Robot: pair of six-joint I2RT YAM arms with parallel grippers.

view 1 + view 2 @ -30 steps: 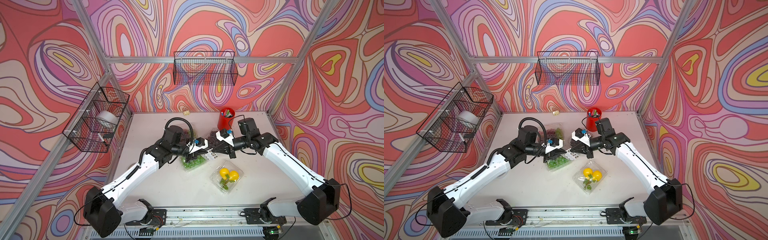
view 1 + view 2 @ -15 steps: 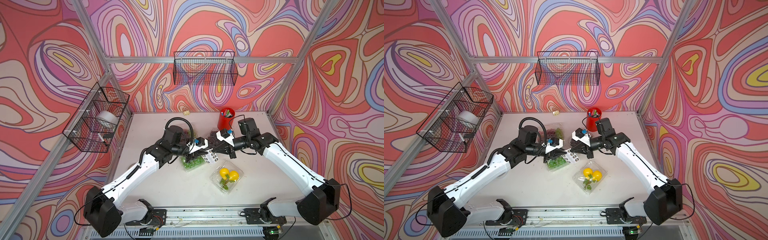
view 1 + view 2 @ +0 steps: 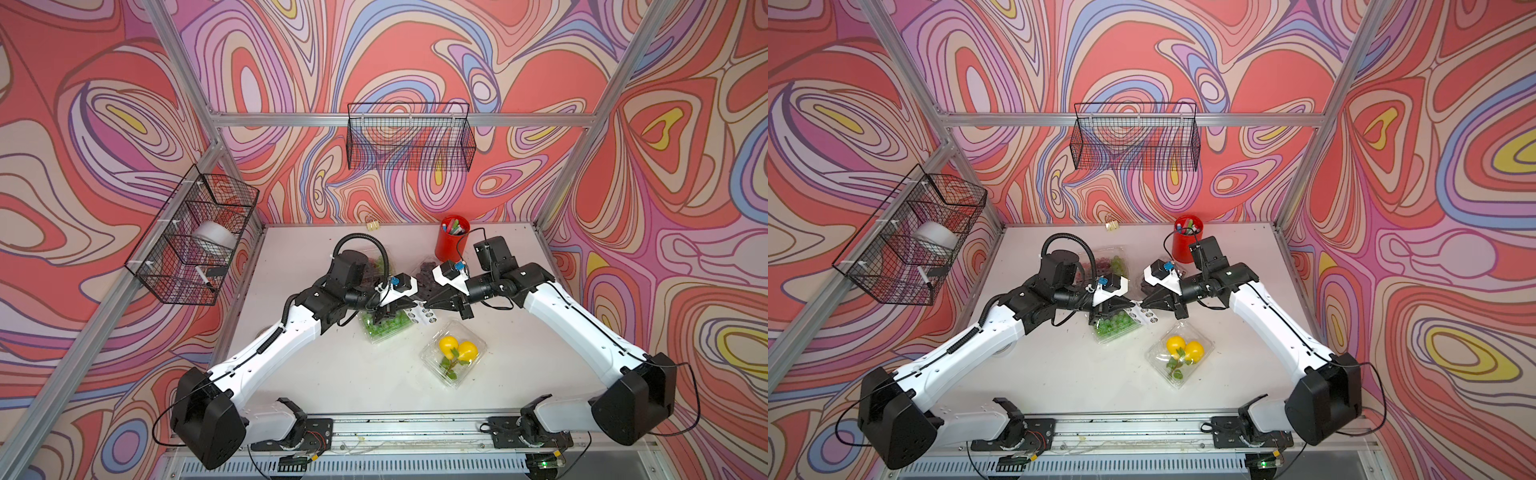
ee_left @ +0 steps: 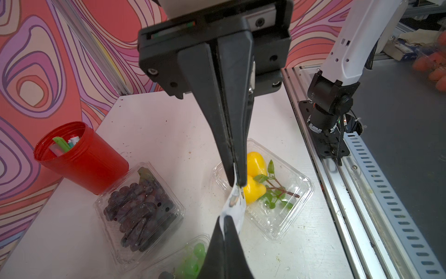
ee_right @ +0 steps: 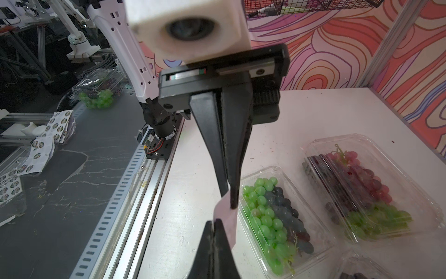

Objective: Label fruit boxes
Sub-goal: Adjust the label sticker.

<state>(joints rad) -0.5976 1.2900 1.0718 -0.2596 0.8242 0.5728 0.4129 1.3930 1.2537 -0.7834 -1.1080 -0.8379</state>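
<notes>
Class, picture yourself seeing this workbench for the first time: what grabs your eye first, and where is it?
Mid-table, the left gripper and right gripper face each other, both pinched shut on one small white sticker sheet. Nearer the front, two yellow lemons glow in a clear box, and a red pen cup stands at the back.

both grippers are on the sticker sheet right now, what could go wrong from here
1. The left gripper and right gripper both pinch the small sticker sheet near its edges. Pulling apart could tear it or let it slip free.
2. The two sets of tips sit very close together, so a small misalignment could make them collide.
3. The sheet hangs above the green-and-dark grape box. A peeled sticker might cling to a finger rather than reach the lid.
</notes>
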